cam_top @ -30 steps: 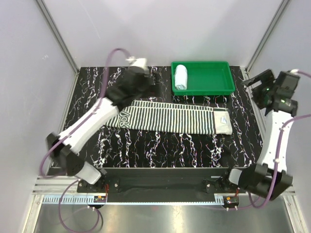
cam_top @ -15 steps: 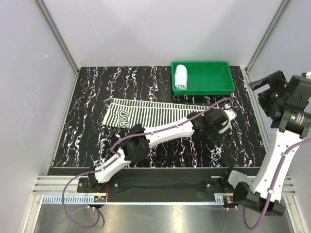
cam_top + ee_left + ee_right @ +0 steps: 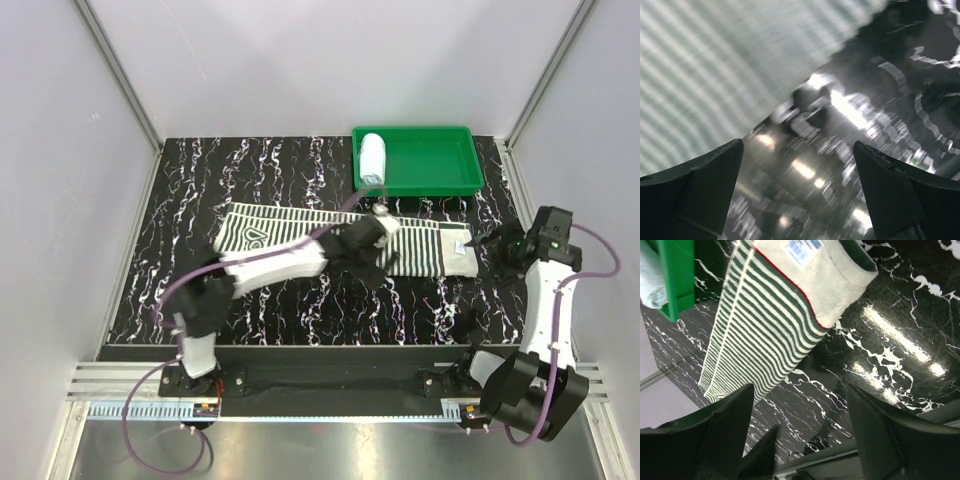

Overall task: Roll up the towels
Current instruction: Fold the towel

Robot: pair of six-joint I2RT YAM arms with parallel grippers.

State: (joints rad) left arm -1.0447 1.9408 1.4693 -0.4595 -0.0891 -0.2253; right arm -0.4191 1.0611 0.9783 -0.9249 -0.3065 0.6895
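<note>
The striped towel (image 3: 415,248) lies flat and unrolled across the middle of the table, its cream end with a label (image 3: 802,249) pointing right. The pale blue towel (image 3: 372,158) sits rolled in the left end of the green tray (image 3: 432,165). My left gripper (image 3: 372,245) hovers over the striped towel's near edge, right of its middle. In the blurred left wrist view its fingers (image 3: 700,185) stand wide apart over the marble, with nothing between them. My right gripper (image 3: 495,250) hovers just off the towel's right end, and stands open and empty (image 3: 800,430).
The green tray (image 3: 677,275) stands at the back right, close behind the striped towel, with the blue towel (image 3: 650,280) inside. Metal frame posts rise at the back corners. The table's right edge runs just beyond my right gripper.
My left arm swung from the back left to the striped towel's right end, then drew back toward its middle. My right arm came down from the far right to the towel's right end.
</note>
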